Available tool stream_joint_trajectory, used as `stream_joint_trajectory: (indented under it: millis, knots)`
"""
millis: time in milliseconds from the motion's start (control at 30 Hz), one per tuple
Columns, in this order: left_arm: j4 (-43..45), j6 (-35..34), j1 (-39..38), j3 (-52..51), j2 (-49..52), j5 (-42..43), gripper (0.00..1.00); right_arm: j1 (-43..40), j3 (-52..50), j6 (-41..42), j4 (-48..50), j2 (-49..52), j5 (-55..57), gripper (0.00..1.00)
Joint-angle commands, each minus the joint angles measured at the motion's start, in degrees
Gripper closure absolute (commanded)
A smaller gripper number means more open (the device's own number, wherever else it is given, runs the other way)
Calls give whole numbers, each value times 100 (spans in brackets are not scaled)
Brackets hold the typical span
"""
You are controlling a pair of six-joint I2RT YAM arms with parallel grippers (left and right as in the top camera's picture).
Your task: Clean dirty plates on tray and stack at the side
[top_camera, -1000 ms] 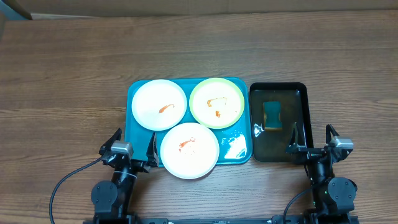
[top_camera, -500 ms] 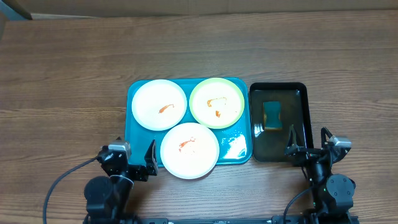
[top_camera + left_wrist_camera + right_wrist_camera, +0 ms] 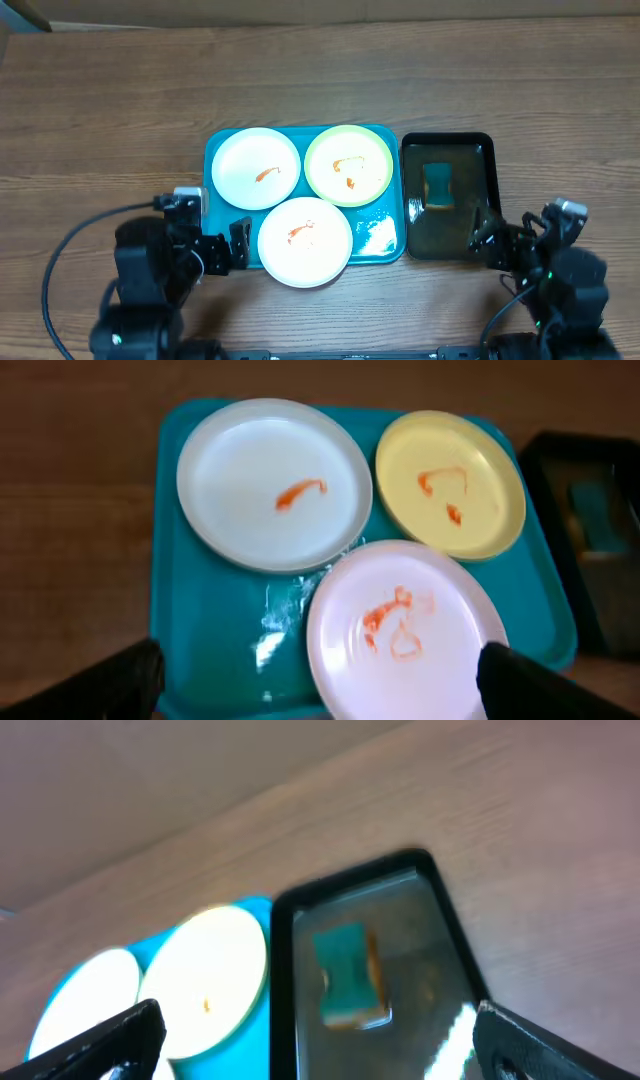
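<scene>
We should lower the released right gripper (left gripper released too) squarely over the teal rectangular sponge before clenching

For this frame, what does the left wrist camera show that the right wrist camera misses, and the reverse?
Only the left wrist: most of the near plate, and the orange smears on all three plates on the blue tray. Only the right wrist: the sponge seen sharply, lying in the black tray, and that tray's far rim. Both: the blue tray, the yellow-green plate, the far white plate, part of the black tray, and the wooden table.
</scene>
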Motion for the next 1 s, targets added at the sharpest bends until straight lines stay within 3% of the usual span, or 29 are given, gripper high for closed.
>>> stream_joint_trajectory:
  millis: [0,100,267,567,967]
  knots:
    - [-549,236,-11,686,697,450,0,-15,925,-33,-627,1075,-295,0]
    - [-898,225,-11,870,1165,605,0,-15,1646,-31,-1276,2057,-291,0]
    - [-970,-308,-11,870,1685,605,0,-15,2229,-28,-1517,3180,-730,0]
    - [-909,-302,-31,868,2865,599,1,-15,2262,-28,-1482,3665,-855,0]
    - [-466,-223,-520,868,4885,313,38,-15,2260,-28,-1482,3665,-822,0]
